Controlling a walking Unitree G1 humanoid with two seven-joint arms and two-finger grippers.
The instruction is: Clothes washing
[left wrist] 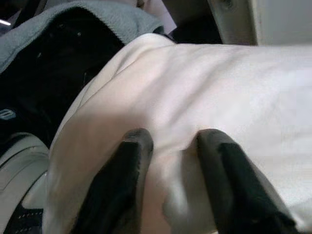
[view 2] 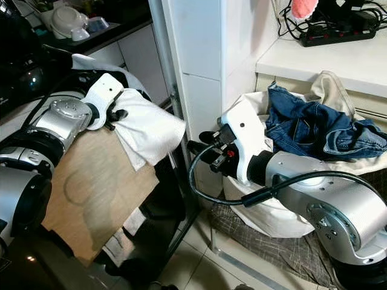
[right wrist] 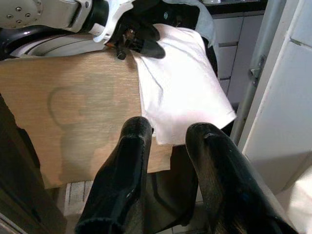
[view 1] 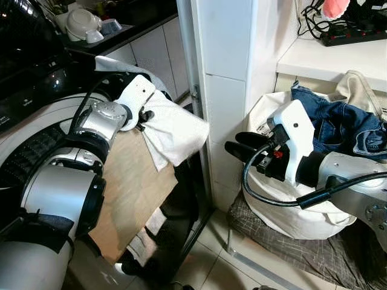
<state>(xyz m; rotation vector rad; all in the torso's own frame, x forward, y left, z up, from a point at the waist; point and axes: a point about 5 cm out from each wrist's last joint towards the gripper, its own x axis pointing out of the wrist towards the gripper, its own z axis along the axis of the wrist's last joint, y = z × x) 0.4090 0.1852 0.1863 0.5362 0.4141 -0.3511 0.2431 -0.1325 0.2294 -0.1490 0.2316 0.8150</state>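
My left gripper (view 1: 144, 116) is shut on a white cloth (view 1: 175, 130), which hangs over the upper edge of a brown board (view 1: 130, 187). In the left wrist view the fingers (left wrist: 131, 151) pinch a fold of the cloth (left wrist: 219, 83). To the right, my right gripper (view 1: 237, 145) is open and holds nothing, hovering in front of a white laundry bag (view 1: 290, 217). Blue jeans (view 1: 338, 124) lie on top of the bag. The right wrist view looks past its gripper (right wrist: 168, 131) at the cloth (right wrist: 180, 87) and board.
A white tiled pillar (view 1: 227, 72) stands between the two arms. Dark clothes (view 1: 175, 223) lie under the board. A grey patterned cushion lies under the bag. A shelf at the upper right carries a power strip (view 1: 357, 33). Dishes (view 1: 84, 27) sit on a dark counter.
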